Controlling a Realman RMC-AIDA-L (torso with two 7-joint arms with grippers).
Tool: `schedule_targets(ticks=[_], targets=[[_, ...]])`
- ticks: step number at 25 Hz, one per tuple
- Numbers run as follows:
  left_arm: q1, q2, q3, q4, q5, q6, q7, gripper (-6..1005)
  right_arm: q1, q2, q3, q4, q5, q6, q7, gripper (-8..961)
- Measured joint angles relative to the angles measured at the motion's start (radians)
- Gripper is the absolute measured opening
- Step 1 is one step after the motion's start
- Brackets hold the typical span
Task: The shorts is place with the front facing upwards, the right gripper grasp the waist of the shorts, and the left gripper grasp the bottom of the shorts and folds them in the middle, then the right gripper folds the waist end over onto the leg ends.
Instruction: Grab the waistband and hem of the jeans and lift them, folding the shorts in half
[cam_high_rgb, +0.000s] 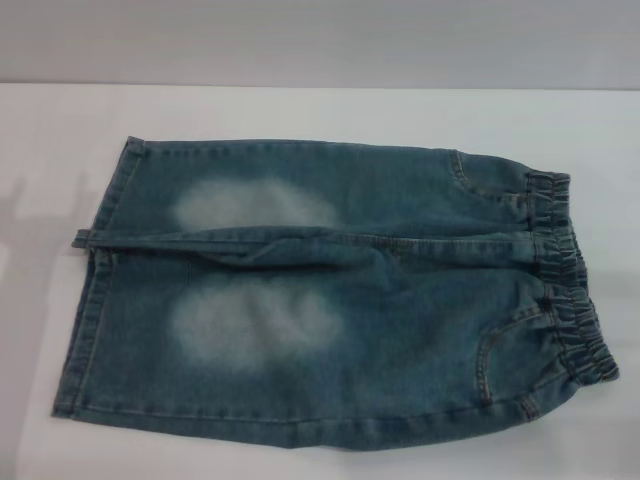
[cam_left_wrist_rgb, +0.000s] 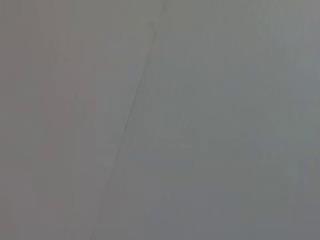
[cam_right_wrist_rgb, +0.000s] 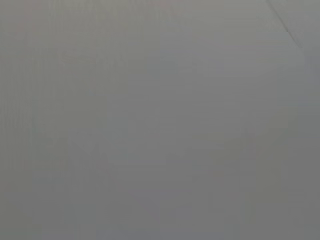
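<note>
table (cam_high_rgb: 330, 110): white, flat | on it: the shorts (cam_high_rgb: 330, 300), spread flat, front up, waistband toward the right

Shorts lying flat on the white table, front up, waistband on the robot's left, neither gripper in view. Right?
Not quite. In the head view the waistband of the shorts is on the robot's right; the leg hems are on the left. The rest holds: they lie flat, front up, on the white table, and no gripper shows in any view.
</note>
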Motion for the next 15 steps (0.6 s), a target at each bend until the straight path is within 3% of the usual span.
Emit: schedule_targets(ticks=[15], targets=[[0.006, 0.003, 0.011, 0.001, 0.004, -0.012, -0.037, 844, 0.003, 0.000, 0.000, 0.003, -0.002, -0.003, 0.021, 695]])
